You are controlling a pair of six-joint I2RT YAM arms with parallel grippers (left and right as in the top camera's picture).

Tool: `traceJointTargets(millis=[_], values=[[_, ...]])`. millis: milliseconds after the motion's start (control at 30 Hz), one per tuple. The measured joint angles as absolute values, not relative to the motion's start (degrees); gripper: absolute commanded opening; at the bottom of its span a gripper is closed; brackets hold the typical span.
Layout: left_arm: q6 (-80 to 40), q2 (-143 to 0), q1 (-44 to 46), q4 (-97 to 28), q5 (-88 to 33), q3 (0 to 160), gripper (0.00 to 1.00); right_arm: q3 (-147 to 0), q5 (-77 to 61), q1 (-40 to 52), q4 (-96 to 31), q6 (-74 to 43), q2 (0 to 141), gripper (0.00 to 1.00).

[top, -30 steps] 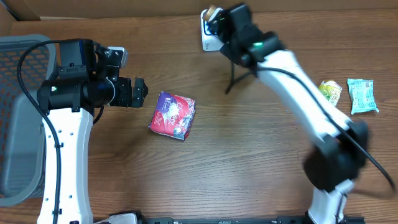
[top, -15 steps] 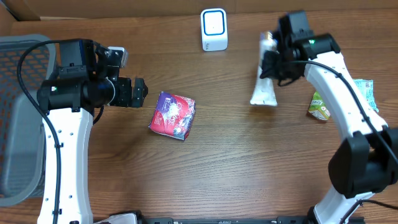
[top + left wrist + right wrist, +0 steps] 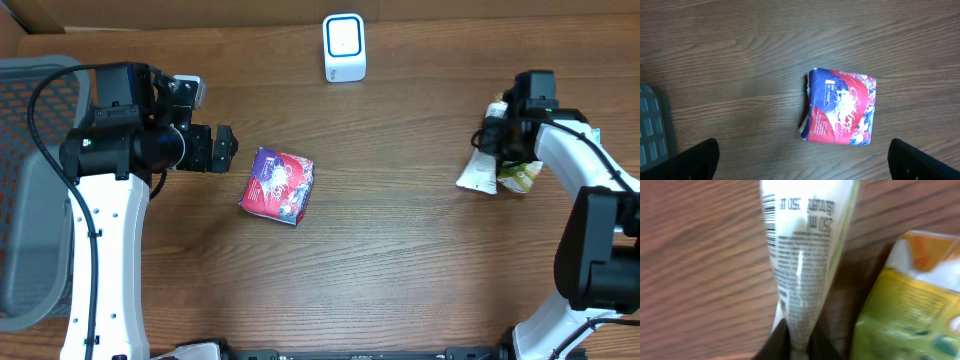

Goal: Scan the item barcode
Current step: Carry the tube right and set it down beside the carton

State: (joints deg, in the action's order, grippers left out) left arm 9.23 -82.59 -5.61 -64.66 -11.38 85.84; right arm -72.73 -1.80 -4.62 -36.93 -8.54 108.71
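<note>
The right gripper [image 3: 503, 128], pinching the white tube [image 3: 479, 171] near its capped end, is bringing it from the scanner [image 3: 344, 47] down beside the yellow-green packet [image 3: 522, 177]; the left gripper [image 3: 225, 144] is staying spread open, unmoved.

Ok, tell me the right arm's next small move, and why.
Probably open the right gripper and release the white tube. Its far end looks down on the table beside the yellow-green packet, far from the white scanner, so it seems set aside.
</note>
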Motion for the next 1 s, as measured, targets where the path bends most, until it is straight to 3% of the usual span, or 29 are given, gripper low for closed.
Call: traceJointTargets(millis=[67, 167, 467, 667, 1000], values=[[9.2, -82.6, -5.6, -64.7, -11.4, 85.8, 1.0, -72.7, -1.1, -5.3, -37.2, -7.2, 108.7, 0.67], [9.2, -82.6, -5.6, -64.7, -11.4, 85.8, 0.99, -73.0, -1.5, -6.0, -38.9, -6.0, 108.7, 0.75], [9.2, -82.6, -5.6, -64.7, -11.4, 85.8, 1.0, -90.3, -18.1, -5.9, -53.3, -5.1, 108.7, 0.73], [9.2, -82.6, -5.6, -64.7, -11.4, 85.8, 1.0, -93.8, -30.8, -3.1, -55.1, -8.9, 108.4, 0.74], [9.2, -82.6, -5.6, -64.7, -11.4, 85.8, 1.0, -85.3, -33.6, 16.0, -48.7, -16.3, 108.4, 0.76]])
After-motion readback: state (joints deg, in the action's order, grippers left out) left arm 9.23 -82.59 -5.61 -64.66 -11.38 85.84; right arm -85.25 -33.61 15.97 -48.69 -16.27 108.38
